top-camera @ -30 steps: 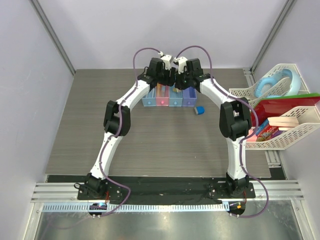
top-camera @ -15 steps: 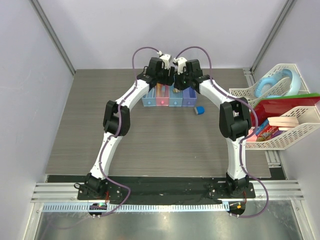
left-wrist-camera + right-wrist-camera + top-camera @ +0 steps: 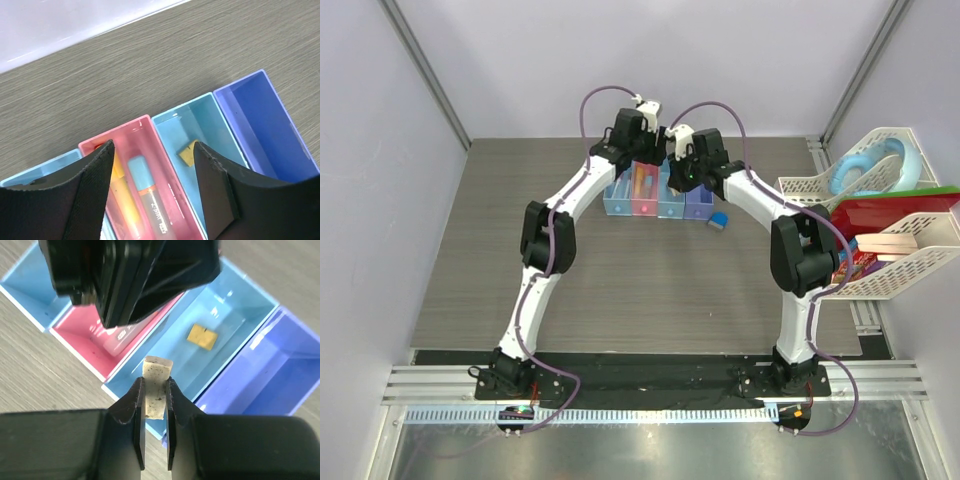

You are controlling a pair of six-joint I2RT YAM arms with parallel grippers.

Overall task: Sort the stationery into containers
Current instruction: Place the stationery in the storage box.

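The containers (image 3: 642, 205) stand in a row at the back middle of the table: light blue, pink, light blue, purple. My left gripper (image 3: 152, 147) is open and empty above the pink box (image 3: 132, 127), which holds a yellow marker (image 3: 120, 187) and a blue-capped clear tube (image 3: 145, 182). My right gripper (image 3: 155, 382) is shut on a tan eraser (image 3: 157, 367), held over the near edge of the second light blue box (image 3: 235, 315). A second tan eraser (image 3: 202, 335) lies in that box. The purple box (image 3: 270, 375) looks empty. A small blue block (image 3: 718, 220) lies on the table by the purple box.
Both wrists (image 3: 660, 145) crowd close together over the box row; the left gripper's body (image 3: 135, 275) fills the top of the right wrist view. White mesh baskets (image 3: 900, 250) with books and a blue ring (image 3: 865, 170) stand at the right edge.
My right gripper has moved a little toward the near side with the eraser in it. My left gripper has shifted slightly back and left, uncovering more of the pink box.
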